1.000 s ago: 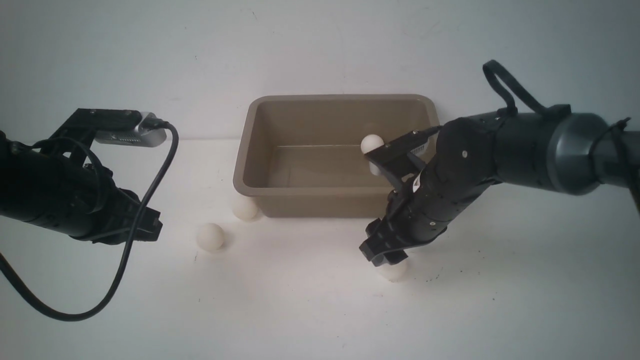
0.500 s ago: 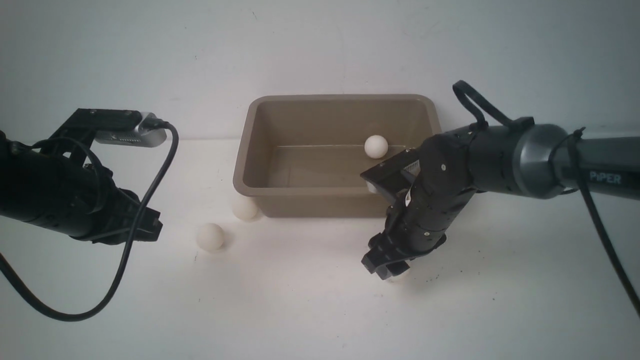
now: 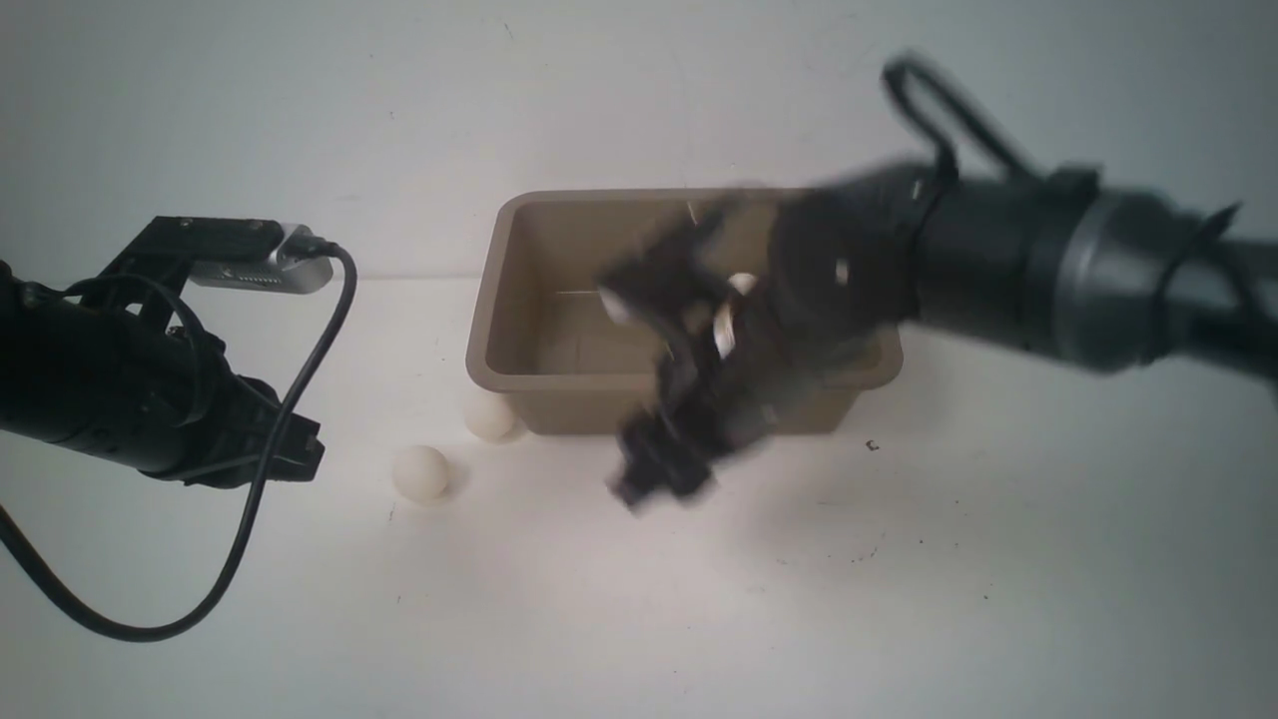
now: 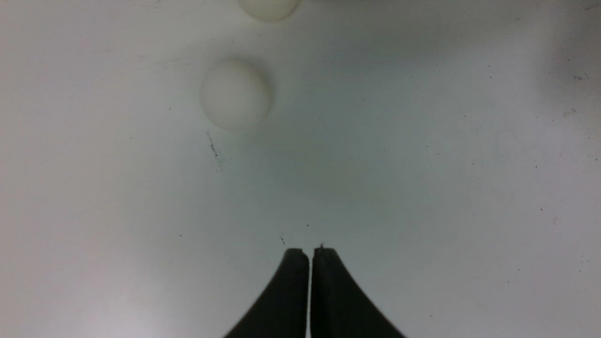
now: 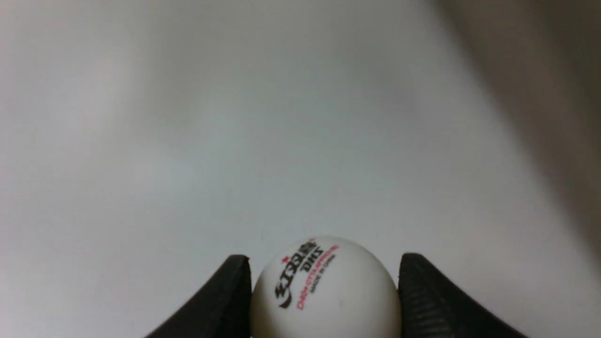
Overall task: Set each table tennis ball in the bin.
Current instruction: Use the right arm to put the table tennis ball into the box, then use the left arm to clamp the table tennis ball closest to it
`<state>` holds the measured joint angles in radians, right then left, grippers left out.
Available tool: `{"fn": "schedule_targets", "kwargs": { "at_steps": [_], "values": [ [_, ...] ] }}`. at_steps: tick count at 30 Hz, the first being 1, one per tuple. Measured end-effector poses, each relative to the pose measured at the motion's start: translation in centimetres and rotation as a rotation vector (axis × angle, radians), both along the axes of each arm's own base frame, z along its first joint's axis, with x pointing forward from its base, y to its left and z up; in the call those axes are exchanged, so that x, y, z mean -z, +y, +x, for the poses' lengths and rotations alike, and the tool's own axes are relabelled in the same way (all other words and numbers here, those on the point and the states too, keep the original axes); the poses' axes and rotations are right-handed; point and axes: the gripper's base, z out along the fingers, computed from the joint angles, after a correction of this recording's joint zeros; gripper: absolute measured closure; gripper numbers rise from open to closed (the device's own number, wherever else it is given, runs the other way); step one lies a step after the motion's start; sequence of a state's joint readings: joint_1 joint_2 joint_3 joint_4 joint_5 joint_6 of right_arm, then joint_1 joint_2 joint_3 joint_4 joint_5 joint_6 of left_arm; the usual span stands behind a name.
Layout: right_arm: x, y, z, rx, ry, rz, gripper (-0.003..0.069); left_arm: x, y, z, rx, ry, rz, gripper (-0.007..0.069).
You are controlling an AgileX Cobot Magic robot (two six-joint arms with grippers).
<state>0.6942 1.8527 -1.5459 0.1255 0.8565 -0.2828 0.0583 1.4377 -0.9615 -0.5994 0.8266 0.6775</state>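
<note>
the table [image 3: 998, 599] is flat and smooth, so a dropped ball would roll away. the bin [image 3: 504, 300] sits at its far middle, and the right arm [image 3: 998, 260] reaches across it, smeared by motion blur in the front view. the right gripper [image 3: 664, 477] shows in front of the bin's near wall, not over the opening, clamped on the held ball [image 5: 324, 291] at two small contacts on its sides. my judgement of the risks: a light, slick sphere in a fast swing can squirt from the pads [image 5: 230, 291]; a low pass can clip the rim and shove the bin; opening before the ball clears the near wall drops it on the table. the left gripper [image 4: 310, 253] is closed on nothing, well apart from the bin, and threatens little where it hangs.

only the front view gives the layout: bin, both arms, the corner ball [image 3: 489, 417] just beside the bin's near left corner, the outer ball [image 3: 420, 472] near it toward the left arm [image 3: 100, 389], and a pale patch [image 3: 741, 284] inside the bin, likely a ball, half hidden by the right arm. it cannot show the grip; that is all blur. only the right wrist view shows it: pads touching both sides, dark and red print facing the camera. the left wrist view adds the shut fingertips [image 4: 293, 267] and the two loose balls ahead of them.
</note>
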Motion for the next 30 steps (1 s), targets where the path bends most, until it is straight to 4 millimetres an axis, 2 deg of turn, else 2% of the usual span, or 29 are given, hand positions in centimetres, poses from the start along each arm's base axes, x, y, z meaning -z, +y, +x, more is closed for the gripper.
{"fn": "schedule_targets", "kwargs": {
  "at_steps": [2, 3, 5, 7, 10, 13, 17, 19, 20, 23, 25, 27, 30],
  "values": [
    [-3.8, 0.0, 1.7, 0.029, -0.161, 0.037, 0.0296, 0.0, 0.0, 0.1, -0.004, -0.006, 0.002, 0.0628],
    [-4.9, -0.3, 2.5, 0.052, -0.204, 0.042, 0.0296, 0.0, 0.0, 0.1, -0.006, -0.01, 0.003, 0.0628],
    [-6.3, -1.1, 4.5, 0.096, -0.281, 0.028, 0.0296, 0.0, 0.1, 0.1, -0.009, -0.015, 0.004, 0.0628],
    [-6.6, -2.5, 7.0, 0.152, -0.315, -0.005, 0.0296, -0.1, 0.0, 0.2, -0.015, -0.018, -0.004, 0.0628],
    [-4.9, -3.8, 9.7, 0.206, -0.28, -0.055, 0.0296, 0.0, -0.1, 0.3, -0.022, -0.018, -0.02, 0.0628],
    [-1.7, -4.8, 11.9, 0.249, -0.192, -0.097, 0.0296, 0.4, -0.1, 0.6, -0.023, -0.009, -0.031, 0.0628],
    [1.3, -5.3, 13.1, 0.263, -0.113, -0.11, 0.0295, 0.9, -0.1, 0.9, -0.019, 0.005, -0.031, 0.0627],
    [2.2, -5.3, 13.4, 0.262, -0.092, -0.114, 0.0276, 1.1, -0.1, 1.0, -0.021, 0.01, -0.031, 0.0625],
    [2.7, -5.2, 13.5, 0.258, -0.081, -0.114, 0.0234, 1.3, -0.1, 1.2, -0.023, 0.008, -0.031, 0.0623],
    [2.7, -5.1, 13.6, 0.256, -0.079, -0.106, 0.0153, 1.6, -0.2, 1.5, -0.024, 0.005, -0.045, 0.0606],
    [2.0, -5.0, 13.7, 0.252, -0.094, -0.093, 0.0109, 1.9, -0.2, 1.9, -0.023, -0.009, -0.056, 0.0592],
    [1.3, -4.9, 13.7, 0.252, -0.095, -0.076, 0.0095, 2.1, -0.3, 2.2, -0.021, -0.014, -0.074, 0.0575],
    [-1.1, -4.7, 13.4, 0.247, -0.106, -0.019, 0.0088, 2.8, -0.5, 2.7, -0.012, -0.017, -0.103, 0.0533]
  ]
}}
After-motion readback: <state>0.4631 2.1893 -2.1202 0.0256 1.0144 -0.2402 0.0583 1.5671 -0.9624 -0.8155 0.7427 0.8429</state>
